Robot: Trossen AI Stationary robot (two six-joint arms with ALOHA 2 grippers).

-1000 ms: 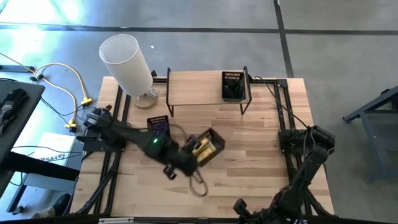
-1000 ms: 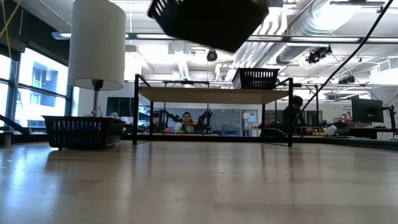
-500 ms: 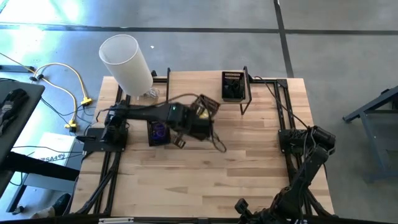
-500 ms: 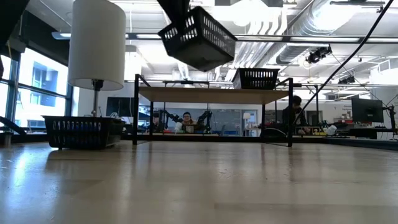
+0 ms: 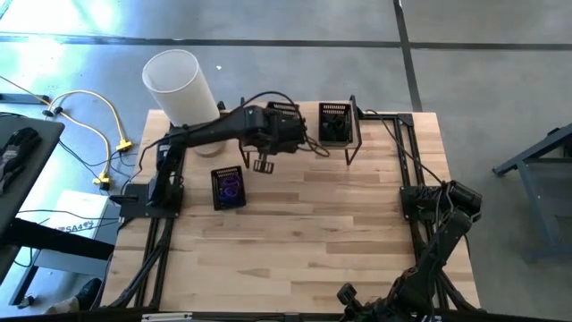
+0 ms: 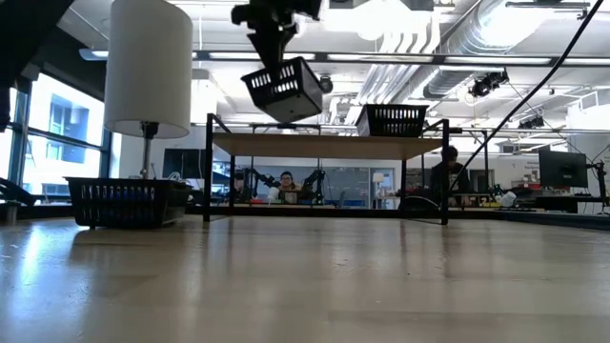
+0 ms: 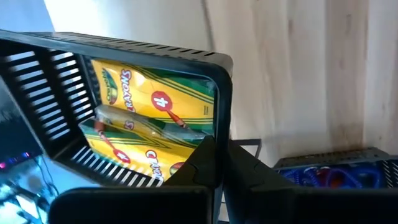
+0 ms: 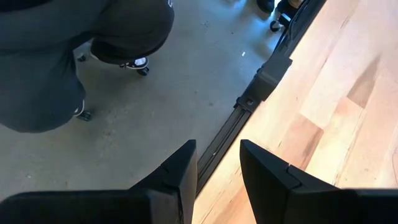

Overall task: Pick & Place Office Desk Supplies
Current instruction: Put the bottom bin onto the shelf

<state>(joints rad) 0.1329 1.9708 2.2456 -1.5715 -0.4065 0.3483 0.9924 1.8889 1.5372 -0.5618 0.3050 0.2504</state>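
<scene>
My left gripper (image 7: 221, 146) is shut on a black mesh tray (image 5: 284, 116) that holds yellow crayon boxes (image 7: 149, 118). In the low view the tray (image 6: 283, 89) hangs tilted above the left half of the wooden shelf (image 6: 324, 145). A second black tray (image 5: 335, 123), with dark items inside, stands on the shelf's right end. A third tray (image 5: 228, 188), with purple and blue band loops, sits on the table in front of the shelf. My right gripper (image 8: 214, 165) is open and parked over the table's near edge. My left gripper pinches the tray's side wall at its top rim (image 7: 222, 118), one finger inside the tray and one outside. The fingers come from above, pointing down. The tray hangs tilted below them, lifted clear of table and shelf.
A tall white cylinder lamp (image 5: 179, 82) stands at the far left corner beside the shelf. Bare wood table (image 5: 340, 241) stretches across the middle and near side. Yellow cables (image 5: 98, 125) lie off the left edge. People sit in the room beyond (image 6: 286, 181).
My left gripper has carried the tray from over the table's middle toward the far edge, up to the shelf. It has stayed shut on the tray throughout. The tray has stayed lifted and tilted, and in the low view it has moved away from the camera.
</scene>
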